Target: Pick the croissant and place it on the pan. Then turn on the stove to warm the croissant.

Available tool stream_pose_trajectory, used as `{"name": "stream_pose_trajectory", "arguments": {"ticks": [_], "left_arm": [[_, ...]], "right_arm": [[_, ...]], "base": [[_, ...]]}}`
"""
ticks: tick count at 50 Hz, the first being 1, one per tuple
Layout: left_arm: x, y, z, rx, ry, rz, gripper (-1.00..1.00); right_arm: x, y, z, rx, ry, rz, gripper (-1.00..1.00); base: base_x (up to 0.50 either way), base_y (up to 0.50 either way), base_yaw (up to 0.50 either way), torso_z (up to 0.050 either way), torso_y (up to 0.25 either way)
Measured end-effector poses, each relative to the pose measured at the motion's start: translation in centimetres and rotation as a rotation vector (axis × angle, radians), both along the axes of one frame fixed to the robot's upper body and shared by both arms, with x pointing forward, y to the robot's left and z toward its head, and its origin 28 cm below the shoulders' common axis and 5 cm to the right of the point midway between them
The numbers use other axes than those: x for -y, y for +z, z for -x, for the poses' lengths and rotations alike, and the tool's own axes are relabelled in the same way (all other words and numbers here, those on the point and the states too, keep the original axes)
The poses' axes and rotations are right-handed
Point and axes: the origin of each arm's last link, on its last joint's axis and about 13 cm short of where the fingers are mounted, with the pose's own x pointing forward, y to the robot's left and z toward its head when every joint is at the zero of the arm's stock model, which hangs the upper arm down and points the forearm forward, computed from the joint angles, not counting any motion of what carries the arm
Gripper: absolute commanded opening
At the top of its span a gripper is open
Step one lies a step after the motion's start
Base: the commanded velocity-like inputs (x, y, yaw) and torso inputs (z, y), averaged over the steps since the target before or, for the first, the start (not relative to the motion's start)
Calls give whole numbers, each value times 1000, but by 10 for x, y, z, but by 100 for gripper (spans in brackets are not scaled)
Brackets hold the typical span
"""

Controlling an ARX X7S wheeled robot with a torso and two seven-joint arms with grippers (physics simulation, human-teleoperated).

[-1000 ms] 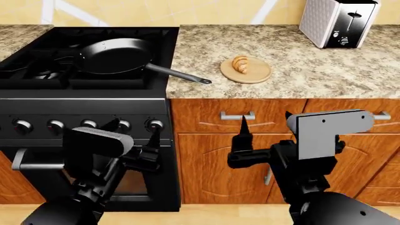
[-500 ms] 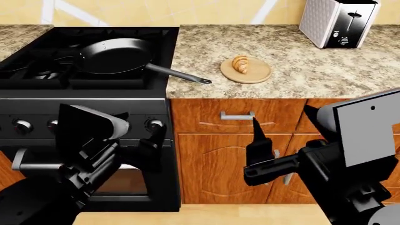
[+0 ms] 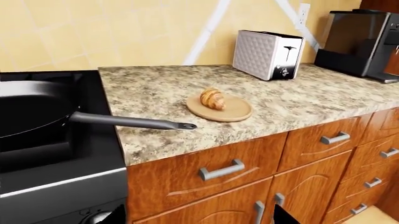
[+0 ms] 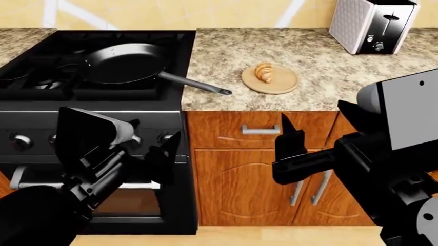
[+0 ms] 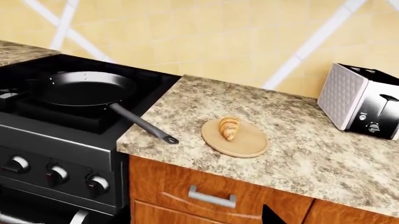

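Both arms sit higher and nearer than a second ago. Croissant (image 4: pixel 263 72) rests on wooden plate (image 4: pixel 282 82), tabletop (image 4: pixel 321 72), right of pan (image 4: pixel 123 62) on stove (image 4: pixel 96 110) (staged for transfer). Left end effector (image 4: pixel 147 148) and right end effector (image 4: pixel 291 148): grip state indeterminate, holding nothing.

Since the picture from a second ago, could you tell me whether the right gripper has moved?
Yes. In the head view the right gripper has shifted rightward: its fingertip was by the drawer handle's right end and is now past it.
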Motion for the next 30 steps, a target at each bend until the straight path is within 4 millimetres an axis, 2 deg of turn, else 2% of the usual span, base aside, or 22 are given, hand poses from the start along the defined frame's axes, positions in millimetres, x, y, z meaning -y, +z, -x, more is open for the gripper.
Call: {"name": "stream_pose_trajectory", "arguments": {"ticks": [30], "left_arm": [[0, 8, -8, 35, -3, 37, 100]], "right_arm": [[-3, 7, -2, -21, -3, 2, 100]], "base": [[500, 0, 0, 0, 1]]}}
